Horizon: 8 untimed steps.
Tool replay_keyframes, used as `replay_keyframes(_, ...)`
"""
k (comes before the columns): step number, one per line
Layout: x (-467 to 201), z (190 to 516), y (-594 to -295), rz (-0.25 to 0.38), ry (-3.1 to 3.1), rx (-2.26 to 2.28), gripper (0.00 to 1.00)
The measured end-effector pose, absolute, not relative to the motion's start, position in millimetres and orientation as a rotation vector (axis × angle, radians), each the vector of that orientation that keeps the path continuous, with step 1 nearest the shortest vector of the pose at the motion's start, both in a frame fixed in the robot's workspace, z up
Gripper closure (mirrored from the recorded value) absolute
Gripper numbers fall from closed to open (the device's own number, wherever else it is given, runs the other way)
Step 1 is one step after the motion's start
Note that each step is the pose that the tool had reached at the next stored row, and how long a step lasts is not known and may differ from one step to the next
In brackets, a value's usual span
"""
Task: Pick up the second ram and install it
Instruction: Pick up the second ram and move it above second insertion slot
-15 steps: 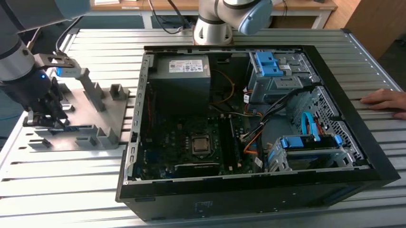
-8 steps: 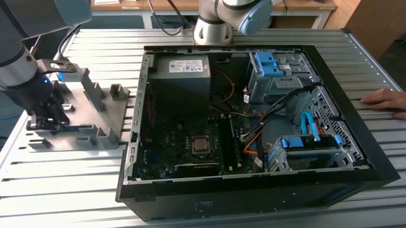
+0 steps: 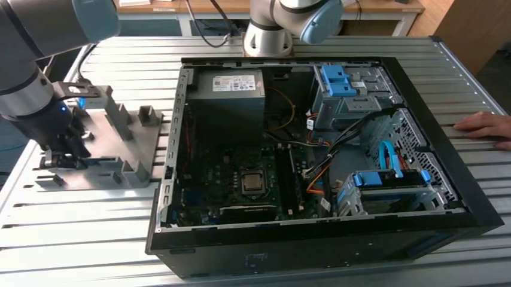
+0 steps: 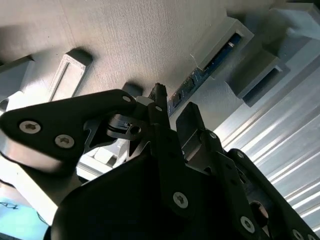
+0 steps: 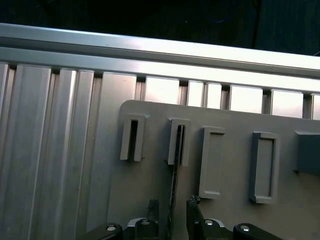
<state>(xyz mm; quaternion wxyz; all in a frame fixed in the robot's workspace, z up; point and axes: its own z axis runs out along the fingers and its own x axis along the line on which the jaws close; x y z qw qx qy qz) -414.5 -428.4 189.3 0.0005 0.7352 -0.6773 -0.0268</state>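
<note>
Ribbed aluminium tabletop (image 3: 279, 48) carries everything in front of you. In the middle the PC case (image 3: 319, 239) lies on its side with the panel off. Inside it you can see the power supply (image 3: 227, 95) at the far end, the motherboard (image 3: 239, 179) on the floor of the case, blue drive cages (image 3: 339, 81) towards the exterior view's right, and loose cables between them.

At the exterior view's left your arm (image 3: 32, 89) reaches down onto the grey tray (image 3: 108, 119), which lies just beside the case. A person's hand (image 3: 485, 127) rests on the tabletop at the exterior view's right, beside the case.

The ram (image 5: 174, 170) stands on edge in one of the tray's narrow slots. In the second wrist view its bluish edge (image 4: 212, 62) runs out of that slot towards the arm.

Your jaws are open and straddle the ram's free end, one finger (image 5: 152, 207) on each side, with a gap showing on both sides in the first wrist view. The ram is seated in the tray, not lifted.
</note>
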Motion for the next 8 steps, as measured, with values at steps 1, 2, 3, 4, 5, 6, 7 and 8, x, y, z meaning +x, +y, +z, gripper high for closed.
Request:
replay_keyframes(1, -414.3, 188.0, -428.4, -0.084, -2.127, 2.31, 0.65)
replay_keyframes(2, -414.3, 188.1, -428.4, -0.084, -2.126, 2.31, 0.65)
replay_keyframes(3, -414.3, 188.1, -428.4, -0.084, -2.126, 2.31, 0.65)
replay_keyframes(4, -414.3, 188.0, -428.4, -0.084, -2.126, 2.31, 0.65)
replay_keyframes(5, -414.3, 188.0, -428.4, -0.084, -2.125, 2.311, 0.65)
replay_keyframes(6, -414.3, 188.0, -428.5, -0.084, -2.125, 2.311, 0.65)
replay_keyframes(7, -414.3, 188.0, -428.4, -0.084, -2.125, 2.311, 0.66)
replay_keyframes(8, -414.3, 188.0, -428.4, -0.084, -2.124, 2.311, 0.66)
